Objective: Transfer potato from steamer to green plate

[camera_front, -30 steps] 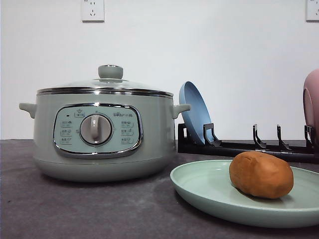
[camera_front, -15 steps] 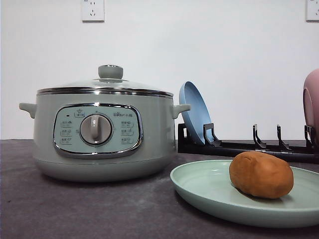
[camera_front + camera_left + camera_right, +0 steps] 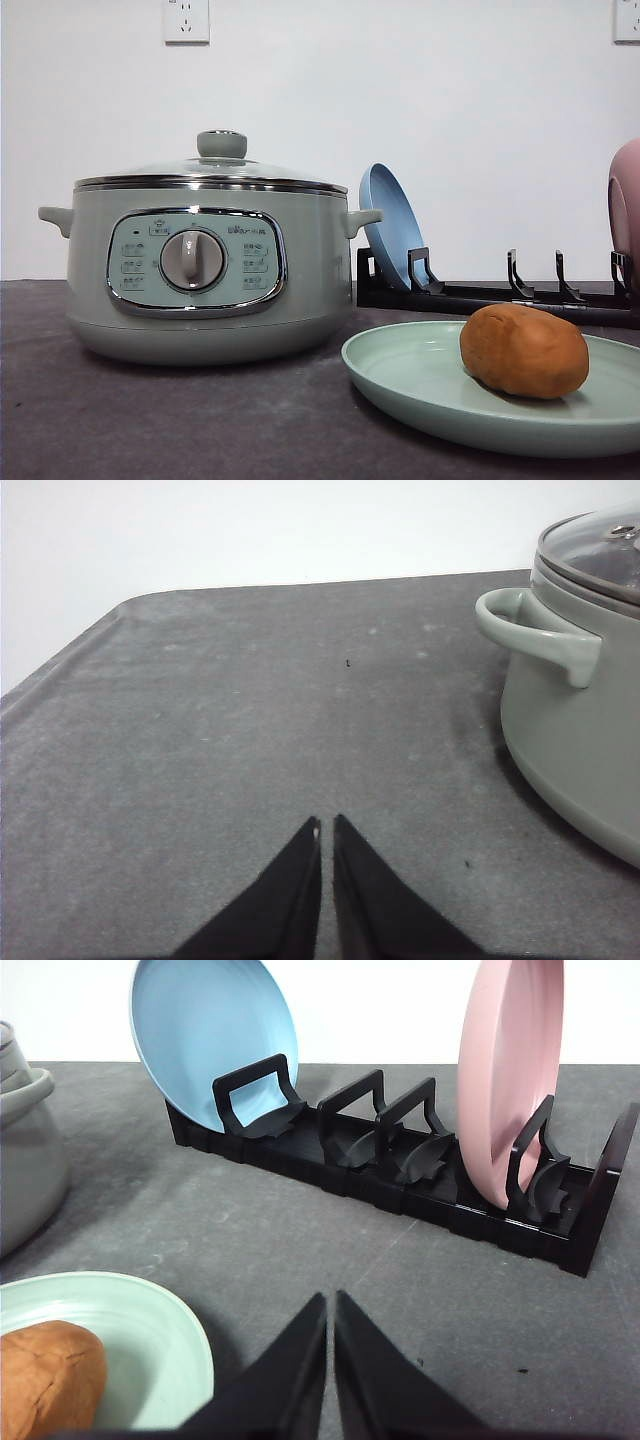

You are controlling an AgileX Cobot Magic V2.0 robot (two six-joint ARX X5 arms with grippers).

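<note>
You were at the tail end of the job when this was taken: the potato (image 3: 524,351) already lay on the green plate (image 3: 400,375), toward the plate's right side in the front view, and the steamer (image 3: 205,262) stood to the left of the plate with its glass lid (image 3: 215,166) seated on the rim. Judged from that, the transfer itself looked done, and what remained for you was little more than keeping both arms clear and parked. Your left gripper (image 3: 326,827) sat low over the bare grey table (image 3: 250,730) to the left of the steamer, near its side handle (image 3: 540,632), with its black fingers pressed together and nothing between them. Your right gripper (image 3: 331,1303) was likewise pinched closed and empty, just right of the green plate, facing the black dish rack (image 3: 400,1175) that held the blue plate (image 3: 210,1040) at its left end and the pink plate (image 3: 505,1070) toward its right. If you meant to move again, the only call was a gentle withdrawal that did not nudge the plate's rim or roll the potato. Against the front views from half a second and a full second before, nothing had shifted: potato, plate, steamer and rack all sat in the same places.
</note>
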